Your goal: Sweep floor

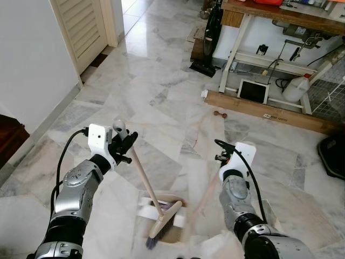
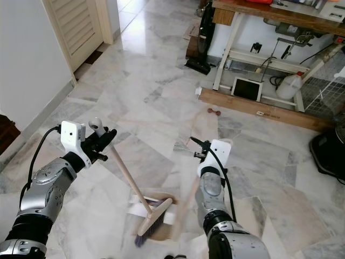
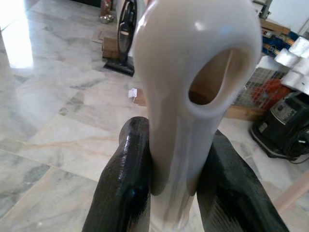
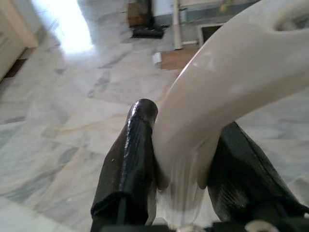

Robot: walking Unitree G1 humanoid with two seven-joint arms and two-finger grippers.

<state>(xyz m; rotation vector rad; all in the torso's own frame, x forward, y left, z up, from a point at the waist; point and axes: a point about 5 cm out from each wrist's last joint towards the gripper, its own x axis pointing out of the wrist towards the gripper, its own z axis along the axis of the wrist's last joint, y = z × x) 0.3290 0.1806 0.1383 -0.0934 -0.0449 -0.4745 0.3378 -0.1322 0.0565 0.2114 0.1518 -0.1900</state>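
While clamped on the broom (image 1: 161, 218) handle, left claw (image 1: 125, 141); right claw (image 4: 186, 159) gripping the dustpan (image 1: 144, 208) handle.

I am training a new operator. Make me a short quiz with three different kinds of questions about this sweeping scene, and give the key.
1. True or false: the left gripper is shut on the broom handle.
2. Multiple choice: the broom head rests at (A) the dustpan, (B) the wooden plank, (C) the louvred door.
3. Fill in: the right gripper holds the pale ____ of the dustpan.

Key: 1 true; 2 A; 3 handle.
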